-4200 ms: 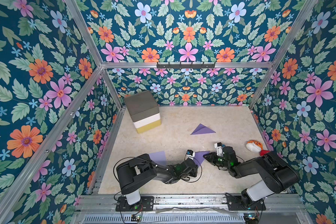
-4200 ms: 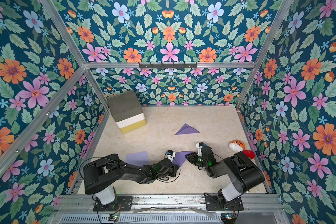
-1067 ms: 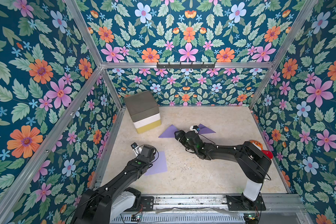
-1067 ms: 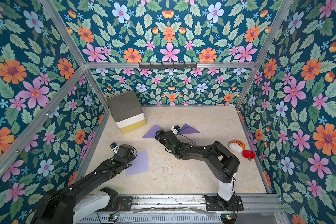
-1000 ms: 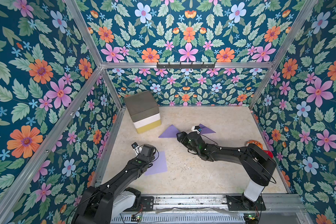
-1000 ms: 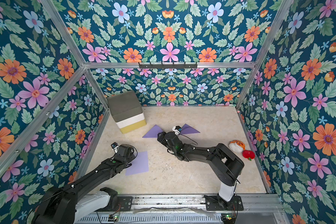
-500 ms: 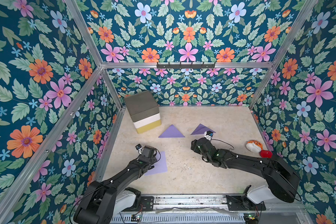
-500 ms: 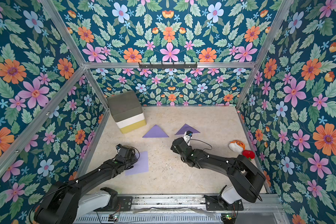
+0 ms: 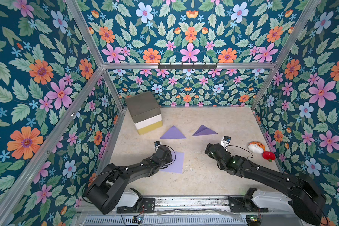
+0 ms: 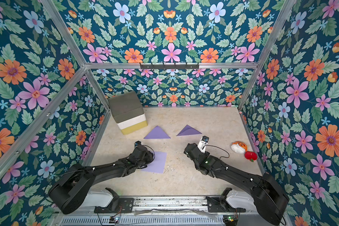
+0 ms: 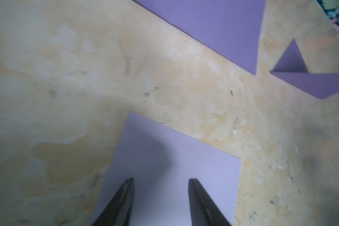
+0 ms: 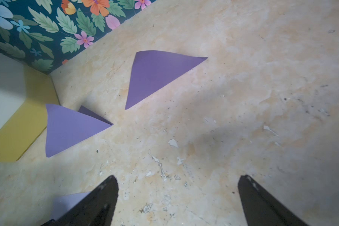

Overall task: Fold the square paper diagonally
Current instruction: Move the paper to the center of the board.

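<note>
A second folded purple triangle now lies beside the first triangle. The right gripper, which carried it there from the front, is drawn back to the front right, jaws spread wide over the bare table. The left gripper and the flat square paper under it sit nearer the middle.

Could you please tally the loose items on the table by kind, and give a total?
Folded purple triangles: 2
Flat purple square paper: 1
Layered block: 1
Small toys: 2
Total: 6
</note>
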